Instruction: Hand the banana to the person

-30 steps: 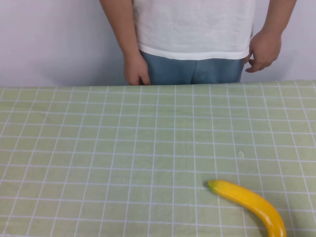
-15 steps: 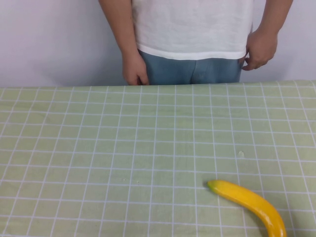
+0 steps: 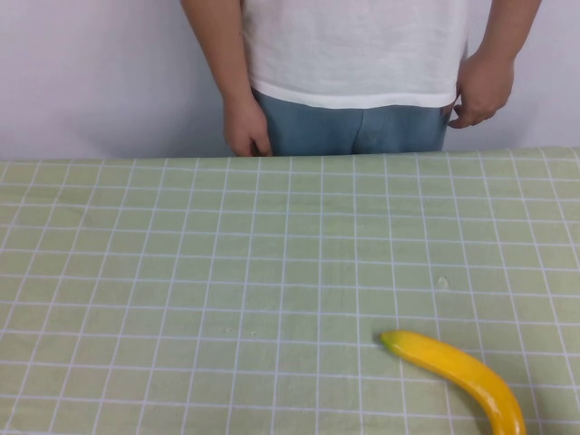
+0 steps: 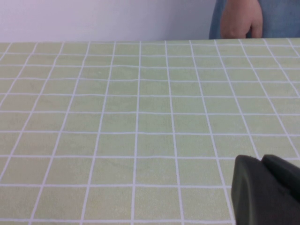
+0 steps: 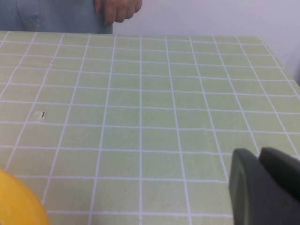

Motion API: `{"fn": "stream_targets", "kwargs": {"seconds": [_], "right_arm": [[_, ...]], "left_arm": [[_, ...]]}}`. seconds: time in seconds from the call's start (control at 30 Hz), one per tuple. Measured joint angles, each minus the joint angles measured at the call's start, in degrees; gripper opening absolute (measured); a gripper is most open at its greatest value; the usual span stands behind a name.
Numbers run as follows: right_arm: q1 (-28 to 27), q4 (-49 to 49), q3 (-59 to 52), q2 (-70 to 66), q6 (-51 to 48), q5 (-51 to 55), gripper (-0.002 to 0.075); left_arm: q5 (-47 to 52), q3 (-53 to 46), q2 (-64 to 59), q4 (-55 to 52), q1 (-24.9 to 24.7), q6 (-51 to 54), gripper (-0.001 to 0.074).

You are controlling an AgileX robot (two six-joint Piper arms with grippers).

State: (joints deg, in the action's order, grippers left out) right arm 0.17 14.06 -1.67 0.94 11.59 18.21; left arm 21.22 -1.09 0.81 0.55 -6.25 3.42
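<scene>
The banana [image 3: 458,370] is lying on the near right part of the green checked tablecloth [image 3: 227,272], nothing touching it. The left gripper [image 4: 265,190] and right gripper [image 5: 262,185] are hanging low over the near cloth, each showing only a dark edge, and both are shut and holding nothing. The person [image 3: 353,63] is standing beyond the far edge, both arms hanging down.

No text, label, brand, number or sign can be read anywhere in these views: the checked cloth on the worktop [image 3: 181,272], the banana [image 3: 458,370] and the person's white T-shirt [image 3: 353,45] all appear plain and unmarked.
</scene>
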Motion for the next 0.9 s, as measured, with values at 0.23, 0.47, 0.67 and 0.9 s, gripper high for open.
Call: {"fn": "stream_targets", "kwargs": {"seconds": [0.23,0.47,0.67,0.9], "right_arm": [[0.0,0.12,0.0,0.0,0.0,-2.38,-0.0006],[0.0,0.12,0.0,0.0,0.0,-9.44,-0.0006],[0.0,0.02,0.0,0.0,0.0,-26.42,-0.0006],[0.0,-0.12,0.0,0.0,0.0,-49.35,-0.0006]], "left_arm": [[0.0,0.0,0.0,0.0,0.0,0.0,0.0],[0.0,0.0,0.0,0.0,0.0,0.0,0.0],[0.0,0.0,0.0,0.0,0.0,0.0,0.0],[0.0,0.0,0.0,0.0,0.0,0.0,0.0]]}}
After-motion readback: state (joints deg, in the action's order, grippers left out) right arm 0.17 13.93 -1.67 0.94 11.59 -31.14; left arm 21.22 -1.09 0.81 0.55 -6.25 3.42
